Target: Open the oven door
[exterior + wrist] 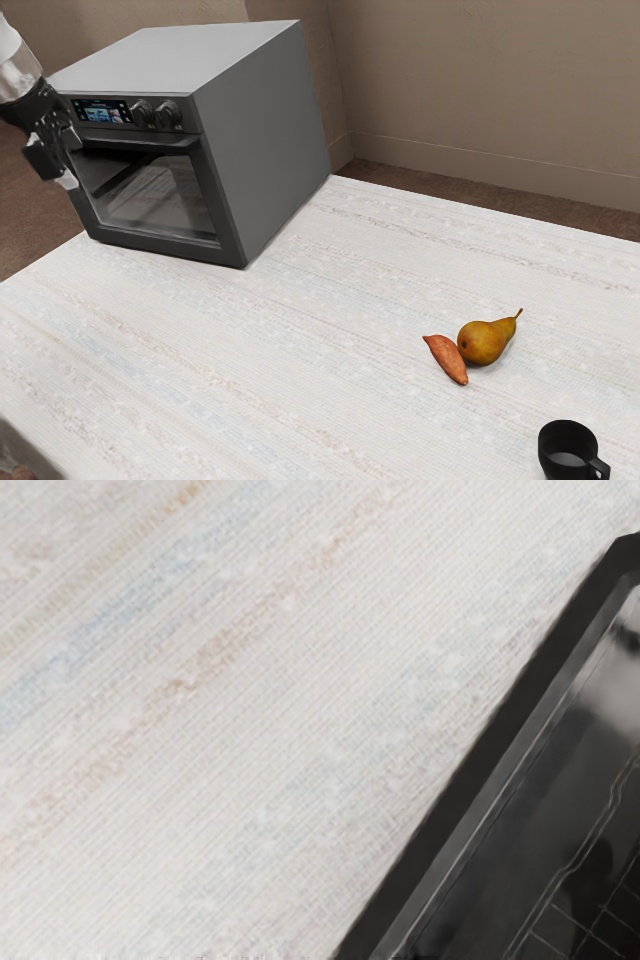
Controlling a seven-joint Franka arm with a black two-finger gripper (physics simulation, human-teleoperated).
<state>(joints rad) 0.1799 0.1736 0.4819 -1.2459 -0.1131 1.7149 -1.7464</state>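
One surface carries one oven, beside the end effector. Its one door appears shut, next to the end effector, whose open or closed state cannot be determined. Caution: misalignment at the one handle may cause slipping. Well apart from the end effector: one mug, one pear, one sweet potato.

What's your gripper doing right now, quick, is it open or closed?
Gripper: by the oven, but I can't tell if it's open or closed.
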